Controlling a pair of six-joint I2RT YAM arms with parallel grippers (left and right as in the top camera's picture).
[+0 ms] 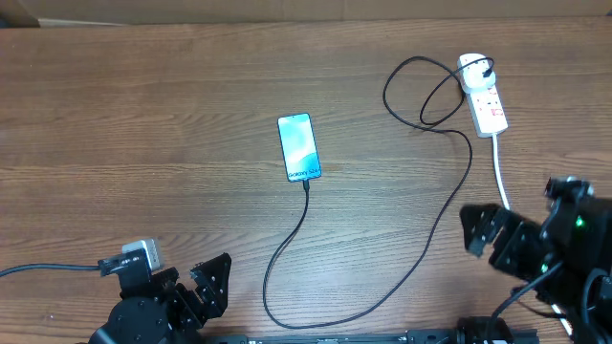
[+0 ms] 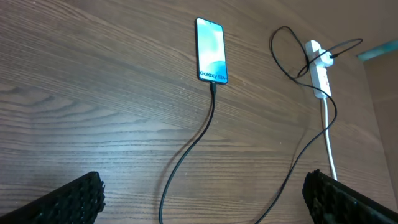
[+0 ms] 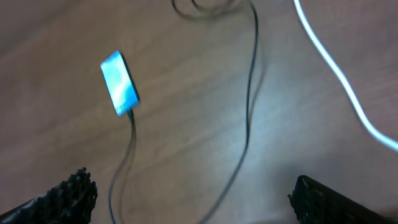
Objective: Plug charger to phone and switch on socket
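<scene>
The phone (image 1: 298, 146) lies flat mid-table with its blue screen lit, also seen in the left wrist view (image 2: 211, 50) and, blurred, in the right wrist view (image 3: 120, 83). The charger (image 1: 307, 196) is a thin black cable (image 2: 180, 160) whose tip meets the phone's bottom edge. It loops along the near side and runs up to the white socket (image 1: 481, 94) at the far right, where its black plug sits. My left gripper (image 1: 212, 272) is open at the near left, far from everything. My right gripper (image 1: 488, 234) is open near the right edge, below the socket.
The socket's thick white lead (image 1: 499, 172) runs from the strip toward my right arm and crosses the right wrist view (image 3: 336, 68). The black cable forms a loose coil (image 1: 421, 91) left of the socket. The table is bare wood (image 1: 143, 143).
</scene>
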